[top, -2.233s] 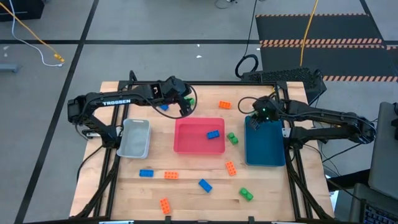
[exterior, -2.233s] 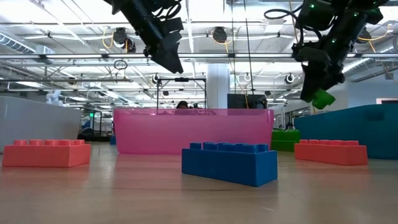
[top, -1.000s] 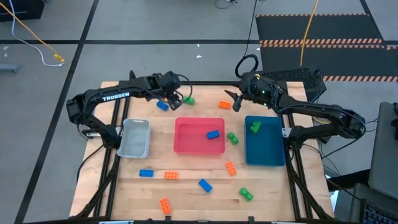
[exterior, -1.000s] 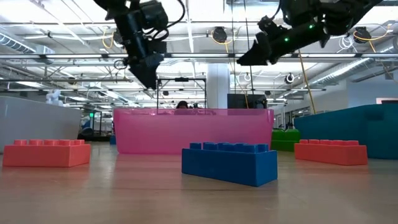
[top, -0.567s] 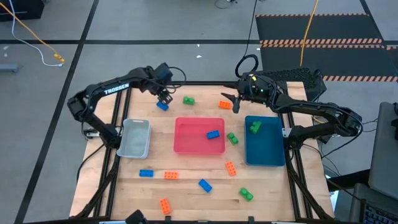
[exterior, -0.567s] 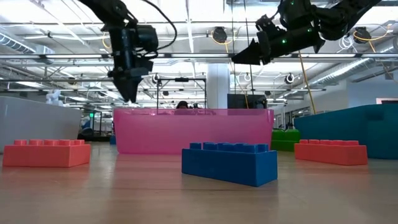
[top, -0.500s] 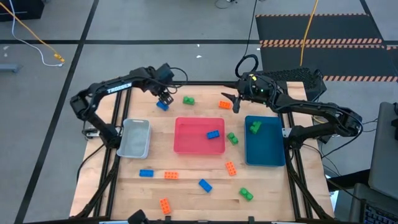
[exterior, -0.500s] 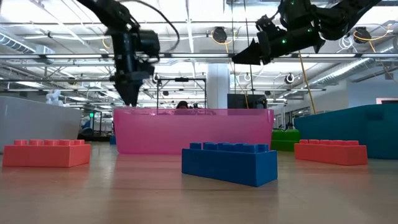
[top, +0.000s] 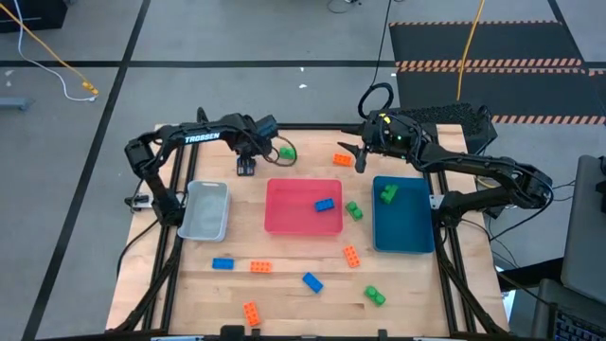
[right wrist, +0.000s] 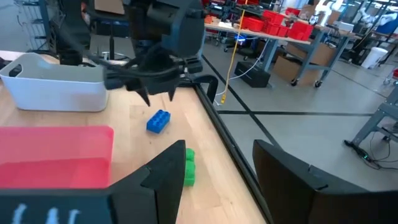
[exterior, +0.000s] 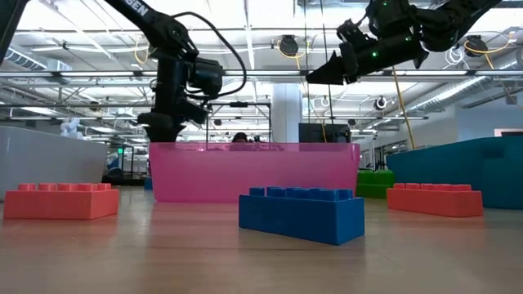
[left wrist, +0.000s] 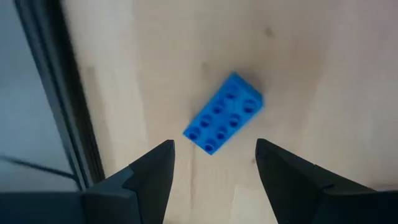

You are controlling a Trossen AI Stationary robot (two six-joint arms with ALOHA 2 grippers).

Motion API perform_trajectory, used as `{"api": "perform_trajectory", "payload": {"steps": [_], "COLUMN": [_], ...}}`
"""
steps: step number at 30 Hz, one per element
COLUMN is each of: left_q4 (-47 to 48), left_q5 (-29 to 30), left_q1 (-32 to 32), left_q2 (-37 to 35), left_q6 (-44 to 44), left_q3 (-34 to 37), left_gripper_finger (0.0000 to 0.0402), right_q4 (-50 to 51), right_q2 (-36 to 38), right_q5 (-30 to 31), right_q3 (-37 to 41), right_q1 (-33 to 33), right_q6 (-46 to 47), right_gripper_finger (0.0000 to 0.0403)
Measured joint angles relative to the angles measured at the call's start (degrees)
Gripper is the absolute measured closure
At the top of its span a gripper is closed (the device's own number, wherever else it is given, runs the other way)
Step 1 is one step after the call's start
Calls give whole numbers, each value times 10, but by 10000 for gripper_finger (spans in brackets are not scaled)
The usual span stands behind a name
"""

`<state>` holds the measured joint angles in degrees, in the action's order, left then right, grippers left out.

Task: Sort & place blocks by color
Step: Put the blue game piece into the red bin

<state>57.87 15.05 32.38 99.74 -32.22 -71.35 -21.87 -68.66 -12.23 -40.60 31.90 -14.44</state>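
Observation:
My left gripper is open and points down over a blue block near the table's far left. That block lies flat on the wood, studs up, just ahead of the fingertips, untouched; the gripper hides it in the high view. My right gripper is open and hovers by the far edge, next to an orange block. One green block lies in the teal tray and a blue block in the pink tray. Another green block lies between the grippers.
An empty grey tray sits at the left. Loose blocks lie toward the near edge: blue, orange, blue, orange, green, orange. A green one lies between the pink and teal trays.
My left gripper has moved toward the table's left, turned, and come down over the blue block at the far left, staying open. My right gripper has risen from over the teal tray and moved across to the orange block.

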Motion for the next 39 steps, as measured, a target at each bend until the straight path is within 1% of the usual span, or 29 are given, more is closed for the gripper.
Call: {"api": "perform_trajectory", "payload": {"steps": [6, 10, 17, 21, 27, 36, 38, 39], "left_q4": [2, 1, -6, -6, -7, -9, -3, 3], "left_q5": [0, 0, 2, 16, 29, 40, 49, 54], "left_q1": [-14, -12, -2, -2, -1, -2, -3, -4], "left_q2": [0, 5, 61, 96, 125, 127, 127, 127], "left_q6": [-103, -132, -131, -136, -125, -101, -93, -89], "left_q3": [0, 0, -1, -1, 0, 0, 0, 0], "left_gripper_finger": [174, 174, 174, 174, 174, 176, 191, 205], "right_q4": [2, 7, 15, 16, 16, 16, 16, 16], "right_q2": [0, 0, 0, 0, 0, 0, 0, 0], "right_q5": [0, 0, 0, 0, 0, 1, 1, 1], "right_q3": [0, 0, 0, 0, 0, 0, 0, 0], "right_q1": [0, 0, 0, 0, 0, 0, 0, 0], "right_q6": [-2, -2, -1, 0, 0, -2, -2, -2], "right_gripper_finger": [220, 220, 220, 220, 220, 220, 220, 220]}}
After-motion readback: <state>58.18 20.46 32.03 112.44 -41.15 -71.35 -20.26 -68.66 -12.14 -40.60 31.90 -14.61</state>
